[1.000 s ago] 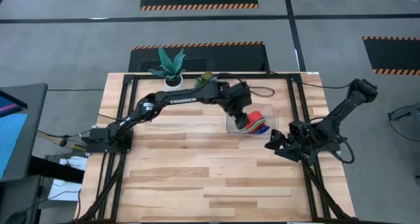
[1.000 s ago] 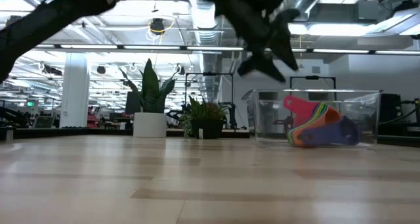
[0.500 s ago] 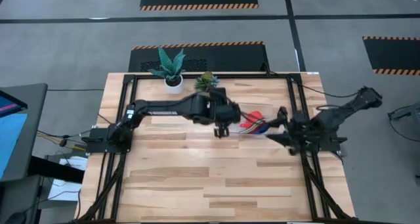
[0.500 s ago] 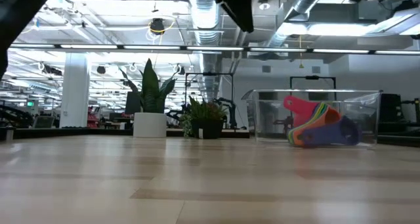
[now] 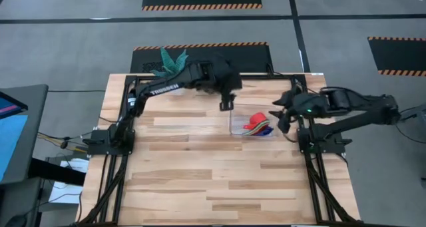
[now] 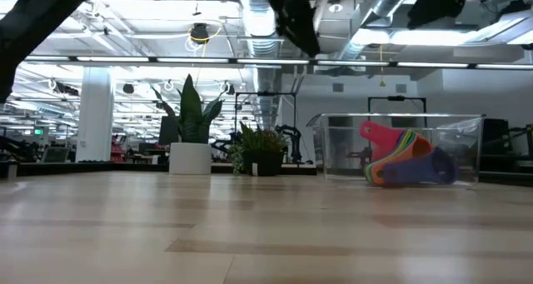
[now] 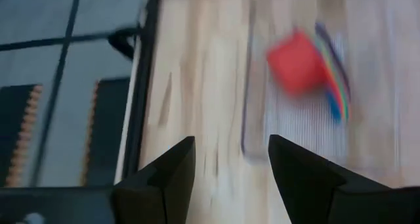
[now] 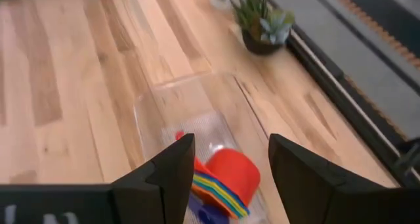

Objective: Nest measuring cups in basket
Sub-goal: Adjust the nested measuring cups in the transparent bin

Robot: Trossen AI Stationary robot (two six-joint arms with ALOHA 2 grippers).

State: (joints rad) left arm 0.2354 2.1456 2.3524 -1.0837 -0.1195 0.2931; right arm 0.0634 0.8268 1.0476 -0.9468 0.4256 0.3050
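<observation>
Desk (image 5: 200, 167) boards are lying bare nearest you; farther back, light, slippery measuring cups (image 5: 259, 126) are sitting nested in the clear basket (image 5: 233, 122). Take them by the stiff handles. Left claw (image 5: 225, 104) and right claw (image 5: 282, 117) are hovering spread, pinching nothing.

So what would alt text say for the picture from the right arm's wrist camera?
Seen past the open right gripper, a stack of nested measuring cups, red on top, lies in a clear basket on a wooden table. A small potted plant stands near the table's edge.
</observation>
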